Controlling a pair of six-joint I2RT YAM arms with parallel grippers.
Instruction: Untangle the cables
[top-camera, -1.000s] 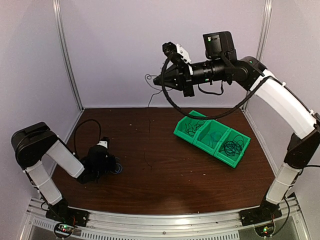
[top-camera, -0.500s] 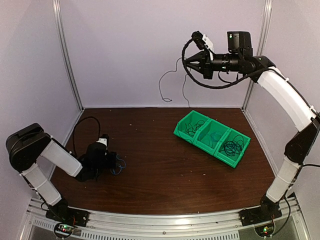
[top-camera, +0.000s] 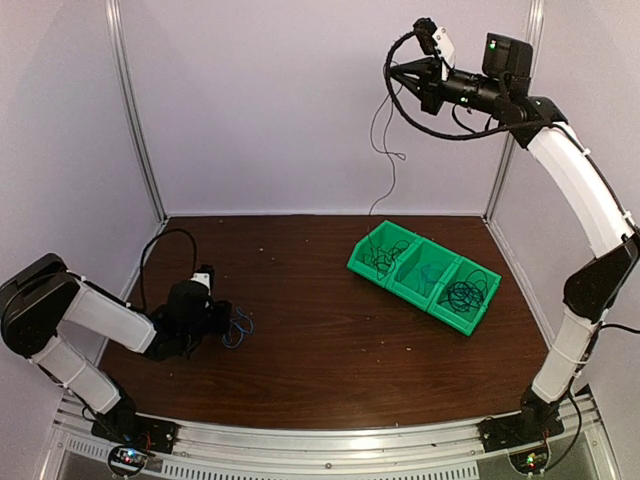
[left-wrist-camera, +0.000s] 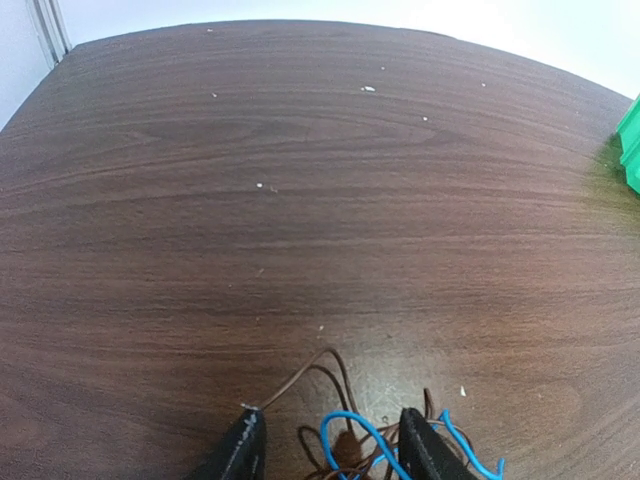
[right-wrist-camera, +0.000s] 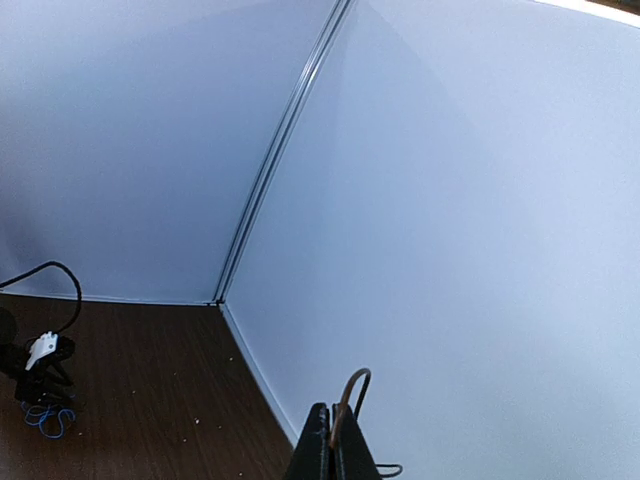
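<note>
Pale lilac walls (top-camera: 260, 100) close in a dark wood-grain bench (top-camera: 320, 340) flecked with small pale specks. Down at about 8 o'clock on the bench the left gripper (top-camera: 228, 322) lies low on the surface. Its fingers stand apart. A loop of blue cable (left-wrist-camera: 350, 425) and a thinner brown cable (left-wrist-camera: 310, 375) lie on the wood between them, the blue one spilling past the right-hand finger. Nothing looks pinched there.

High up at about 1 o'clock, well above the far edge, the right gripper (top-camera: 395, 72) is pressed together on a thin cable (top-camera: 385, 130). A short loop of it sticks out between the closed fingers in the wrist view. From there the cable hangs down loosely in front of the back wall, towards the green bin (top-camera: 352, 263). I cannot tell whether its lower end touches anything.

The bin sits at about 2 o'clock, angled, with three compartments. Its left one holds a few dark cables (top-camera: 380, 255), and its right one a black coil (top-camera: 465, 293). What the middle one holds is too faint to make out.
</note>
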